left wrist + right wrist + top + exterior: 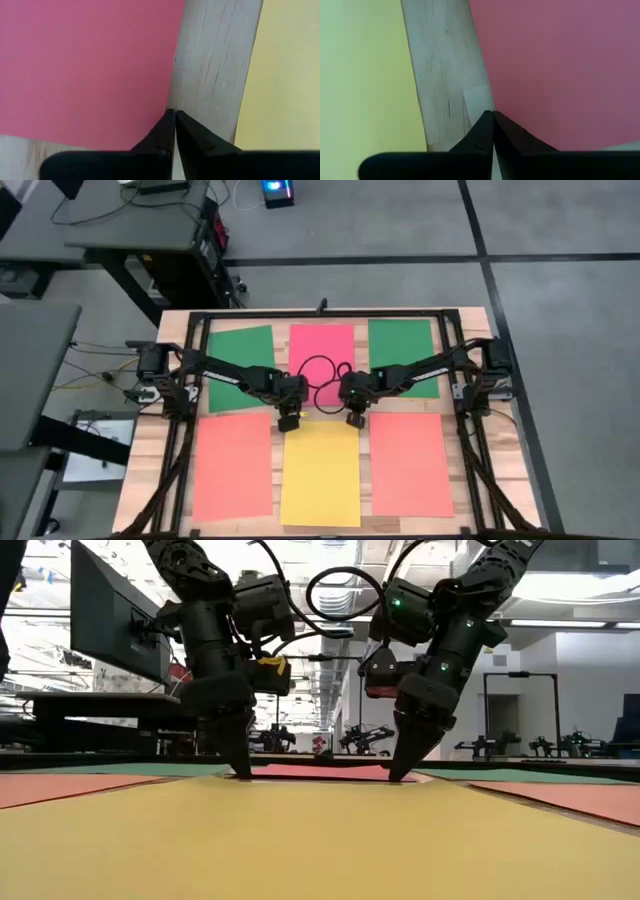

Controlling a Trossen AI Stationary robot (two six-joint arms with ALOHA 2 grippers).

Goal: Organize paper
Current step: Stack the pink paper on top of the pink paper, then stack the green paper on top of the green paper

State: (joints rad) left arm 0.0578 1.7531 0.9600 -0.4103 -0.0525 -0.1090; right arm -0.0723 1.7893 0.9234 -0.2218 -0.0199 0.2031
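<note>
Between pink sheet [85, 65] and yellow sheet [285, 75], left end effector [174, 117] (closed)

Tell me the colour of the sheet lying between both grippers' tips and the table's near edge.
Yellow; the high view shows it best.

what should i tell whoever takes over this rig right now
Left gripper: shut, tips down at a near corner of the pink sheet, holding nothing.
Right gripper: shut, at the pink sheet's other near corner, also empty.
Far row: green sheet, pink, second green sheet. Near row: orange sheet, yellow sheet, second orange sheet.
All six lie flat and apart on the table; none stacked yet. All gathering remains.
</note>
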